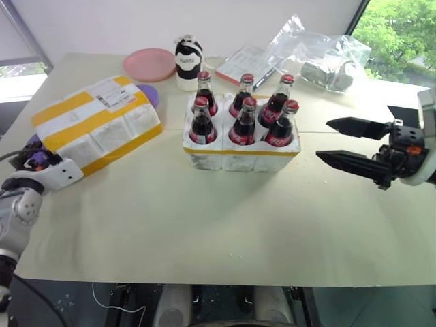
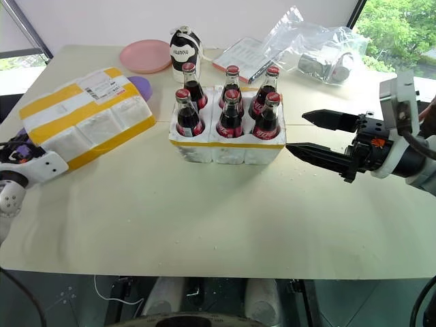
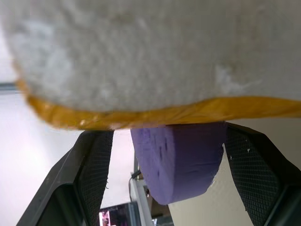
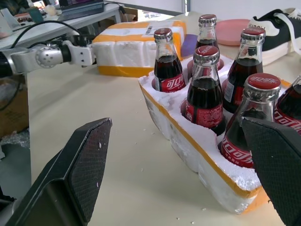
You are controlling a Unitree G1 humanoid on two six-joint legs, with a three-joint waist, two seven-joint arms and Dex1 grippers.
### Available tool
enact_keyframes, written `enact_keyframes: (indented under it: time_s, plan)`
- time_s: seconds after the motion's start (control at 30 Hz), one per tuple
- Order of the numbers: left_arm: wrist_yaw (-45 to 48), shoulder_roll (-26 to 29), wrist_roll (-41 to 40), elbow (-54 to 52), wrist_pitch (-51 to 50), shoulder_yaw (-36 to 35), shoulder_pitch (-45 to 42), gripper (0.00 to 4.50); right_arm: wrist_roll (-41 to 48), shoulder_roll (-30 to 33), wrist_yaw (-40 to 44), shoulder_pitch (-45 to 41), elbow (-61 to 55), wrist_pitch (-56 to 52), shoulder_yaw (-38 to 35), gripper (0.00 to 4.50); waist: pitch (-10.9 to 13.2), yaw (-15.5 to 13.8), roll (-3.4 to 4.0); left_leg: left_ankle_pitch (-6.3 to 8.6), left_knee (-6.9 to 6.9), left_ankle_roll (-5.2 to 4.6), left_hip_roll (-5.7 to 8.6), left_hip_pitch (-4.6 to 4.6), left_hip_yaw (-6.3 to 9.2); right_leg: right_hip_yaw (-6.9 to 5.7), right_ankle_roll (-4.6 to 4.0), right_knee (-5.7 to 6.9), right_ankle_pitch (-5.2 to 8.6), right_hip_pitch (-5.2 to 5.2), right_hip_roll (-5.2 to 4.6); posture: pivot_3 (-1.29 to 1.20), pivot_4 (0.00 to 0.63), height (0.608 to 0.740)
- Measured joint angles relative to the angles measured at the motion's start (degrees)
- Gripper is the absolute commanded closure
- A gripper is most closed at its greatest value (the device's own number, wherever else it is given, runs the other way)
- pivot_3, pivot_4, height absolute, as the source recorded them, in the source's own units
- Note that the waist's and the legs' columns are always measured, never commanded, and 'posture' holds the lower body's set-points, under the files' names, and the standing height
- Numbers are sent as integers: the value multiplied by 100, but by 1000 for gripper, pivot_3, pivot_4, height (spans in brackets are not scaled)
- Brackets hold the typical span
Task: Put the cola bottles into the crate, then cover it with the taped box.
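Several cola bottles (image 1: 242,122) with red caps stand upright in the wells of the crate (image 1: 238,158), a low white foam tray with a thin yellow band, at the table's middle. The taped box (image 1: 95,126) lies to its left, its far end resting on a purple disc (image 1: 150,95). My left gripper (image 3: 167,141) is at the box's near left end. It is open, with the box's yellow-taped edge (image 3: 155,115) close ahead and the purple piece (image 3: 178,160) between its fingers. My right gripper (image 1: 322,140) hangs open and empty just right of the crate.
At the back of the table are a pink plate (image 1: 150,64), a black-and-white item (image 1: 189,63), a booklet (image 1: 245,65) and a crumpled clear bag (image 1: 327,58). Bare tabletop (image 1: 204,218) lies in front of the crate.
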State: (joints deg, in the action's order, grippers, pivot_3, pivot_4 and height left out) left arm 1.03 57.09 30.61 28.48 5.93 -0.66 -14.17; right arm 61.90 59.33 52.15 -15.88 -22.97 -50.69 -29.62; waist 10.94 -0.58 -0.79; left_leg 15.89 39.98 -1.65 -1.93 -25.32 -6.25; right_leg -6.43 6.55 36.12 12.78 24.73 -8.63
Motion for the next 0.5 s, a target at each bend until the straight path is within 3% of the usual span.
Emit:
enact_keyframes:
  time_s: [0.2, 0.3, 0.43, 0.5]
  plan:
    - [-71, -57, 59, 705, 190, 219, -485, 789, 25, 1, -23, 36, -53, -12, -33, 0, -1, -9, -1, 0, 2, -1, -1, -1, -1, 1, 0, -1, 0, -1, -4, 0, 150, 740]
    - [-79, -107, 58, 949, 237, 239, -632, 1671, 27, 1, -62, 81, -54, -15, -67, 0, -1, -23, -1, 0, 2, -1, -1, -1, 2, 0, 0, 0, 0, -1, -4, 0, 150, 740]
    - [-151, -121, 60, 1120, 338, 286, -898, 3557, 69, 0, -139, 116, -54, -20, -130, 0, -1, -28, -2, 0, 2, -1, 0, 0, 4, 0, 0, 0, 0, -4, -5, 0, 150, 740]
    - [-154, -121, 71, 1159, 342, 327, -1028, 3557, 105, 0, -164, 117, -59, -20, -132, 0, -3, -26, -1, 0, 3, -1, 0, 2, 4, 0, 0, 0, 0, -7, -5, 0, 150, 740]
